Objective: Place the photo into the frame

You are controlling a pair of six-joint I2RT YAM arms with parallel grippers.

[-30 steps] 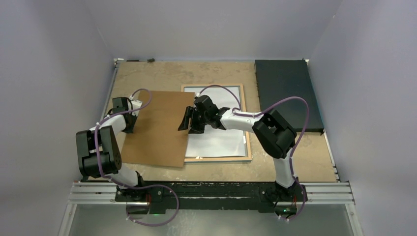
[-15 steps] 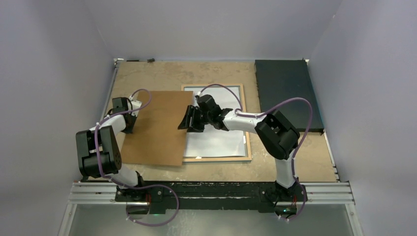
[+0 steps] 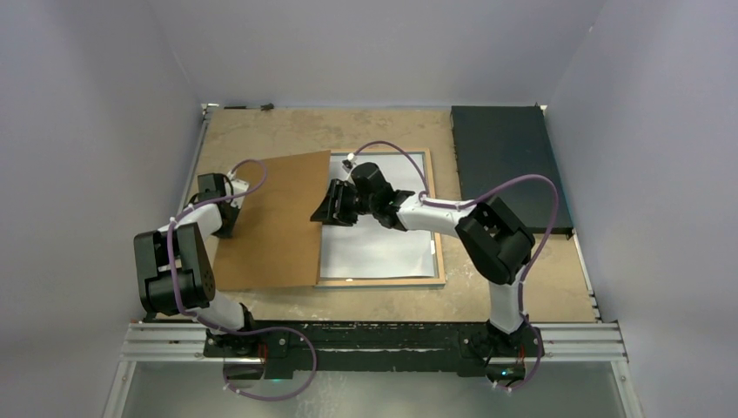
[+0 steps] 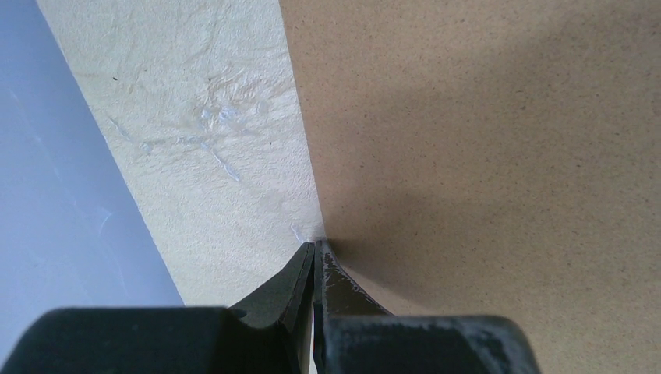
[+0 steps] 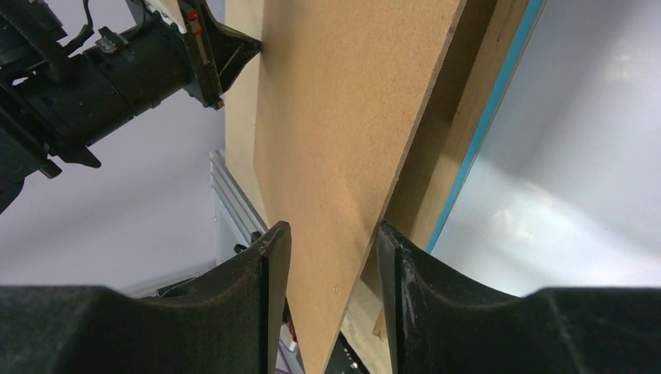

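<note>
Tan chipboard tabletop (image 3: 270,131), pale lilac walls around. Thin rectangular frame with tan-brown rear rim (image 3: 439,252) lies rear-up just beyond the right gripper (image 5: 334,234). Its bright blue front edge shows in the right wrist view.

Rectangular glossy sheet (image 3: 383,248), plain and pale, sits inside the rim; photo insertion doesn't look done.

Flat brown fibreboard backing panel (image 3: 274,226) spans between the two grippers. It appears tilted, with its raised edge over the frame rim nearest the right fingers (image 5: 273,257). Those fingers stand narrowly apart astride that edge, with slim gaps either side.

Left gripper (image 4: 314,253): fingers pressed together, tips at the panel's opposite edge. Whether they nip it, cannot tell.

Left to do, by my reading: set the panel down to the left, off the frame, then put the photo in.

Dark rectangular mat (image 3: 505,165) lies well beyond the right fingers.
</note>
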